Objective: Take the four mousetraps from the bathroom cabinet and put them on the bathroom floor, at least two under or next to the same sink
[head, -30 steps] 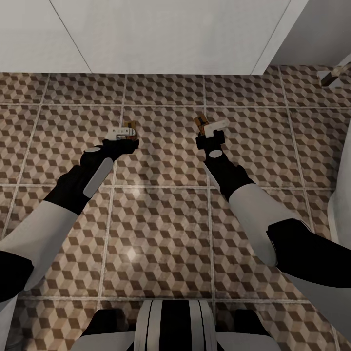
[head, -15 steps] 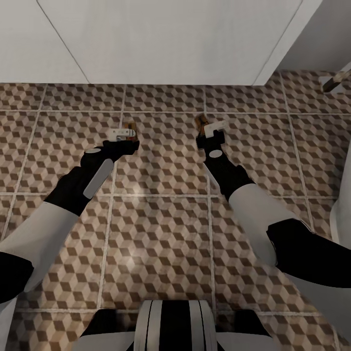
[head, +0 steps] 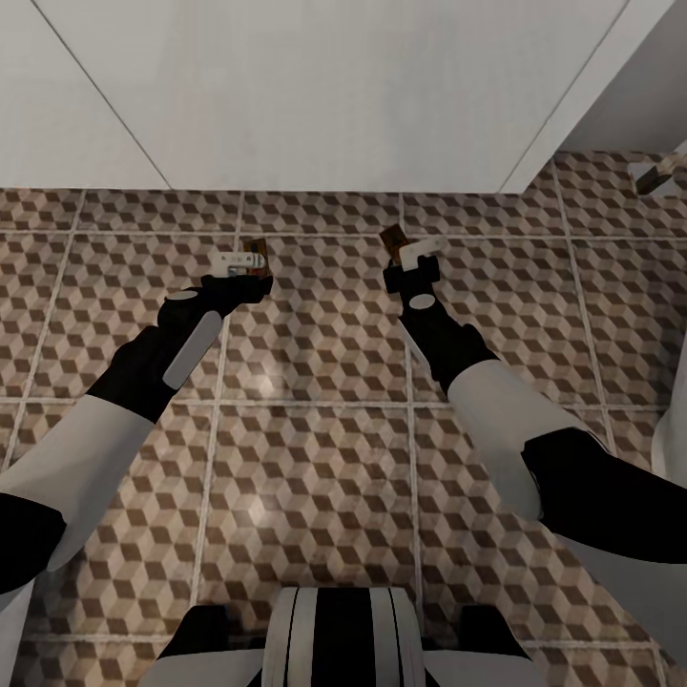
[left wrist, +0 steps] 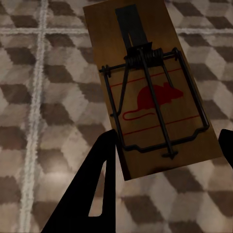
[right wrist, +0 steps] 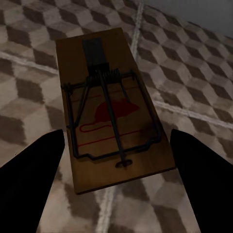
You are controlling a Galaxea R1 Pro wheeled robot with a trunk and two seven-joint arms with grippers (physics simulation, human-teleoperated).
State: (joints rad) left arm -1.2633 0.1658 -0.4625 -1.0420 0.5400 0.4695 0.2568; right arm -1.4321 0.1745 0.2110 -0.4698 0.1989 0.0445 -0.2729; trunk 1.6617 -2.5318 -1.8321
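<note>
Two mousetraps show, each a small brown wooden slab with a dark wire spring and a red mouse print. My left gripper [head: 243,269] is shut on one mousetrap [head: 255,254], whose long edges sit between the dark fingers [left wrist: 99,170] in the left wrist view. My right gripper [head: 405,256] is shut on the other mousetrap [head: 392,239], seen face-up [right wrist: 116,111] in the right wrist view. Both hang low over the cube-patterned bathroom floor [head: 315,477], close to a white panelled front [head: 334,86]. No basin or tap shows. The cabinet is out of view.
The white panelled front runs along the far edge of the floor. A white curved body [head: 673,401] stands at the right edge. A small chrome and brown fitting [head: 658,174] lies at the far right. Open tiled floor lies between and behind my arms.
The whole picture has shifted: the floor slid down and the white front fills more of the top. Both grippers, still holding their mousetraps, now stand nearer the white front.
</note>
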